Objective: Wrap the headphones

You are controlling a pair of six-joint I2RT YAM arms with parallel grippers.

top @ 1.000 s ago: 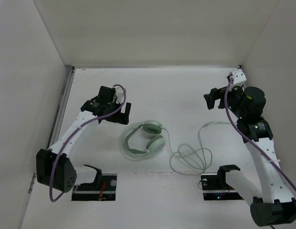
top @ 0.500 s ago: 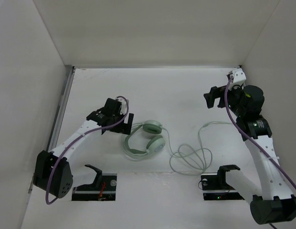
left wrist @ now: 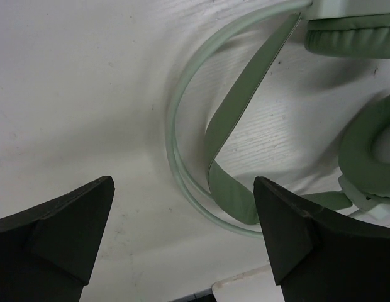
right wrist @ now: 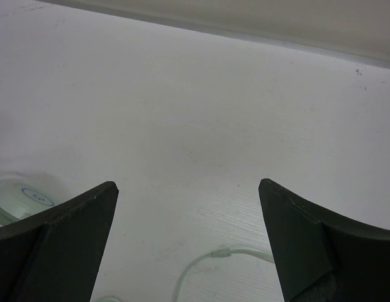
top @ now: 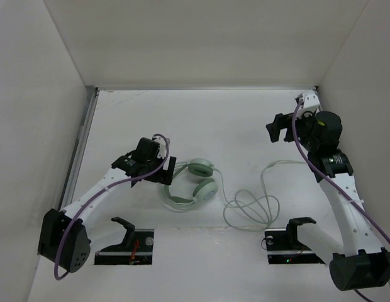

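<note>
**A:** Layout?

**B:** White worktop point(top: 201, 113). The left arm point(top: 100, 185) reaches in toward the centre. The right arm point(top: 338, 182) stands up at the far right.

**A:** Where are the headphones?

**B:** The headphones point(top: 190, 182) lie flat on the worktop, mid-table and slightly toward the near edge. The headband point(top: 167, 189) curves out to the left. The ear cups point(top: 206, 189) sit on the right, one behind the other. The cable point(top: 248, 211) leaves the cups to the right, lies in loose loops, then runs up toward the right arm's side.

**A:** Grippers?

**B:** The left gripper point(top: 163, 168) has its jaws wide apart and holds nothing. It's low, right at the headband's left curve. In the wrist view the band lies below the fingertips, not yet between them; can't tell if anything touches. The right gripper point(top: 278, 128) is spread fully and empty, well apart from the headphones over bare worktop. Its wrist view catches one ear cup at the left edge and a stretch of cable at the bottom.
</note>
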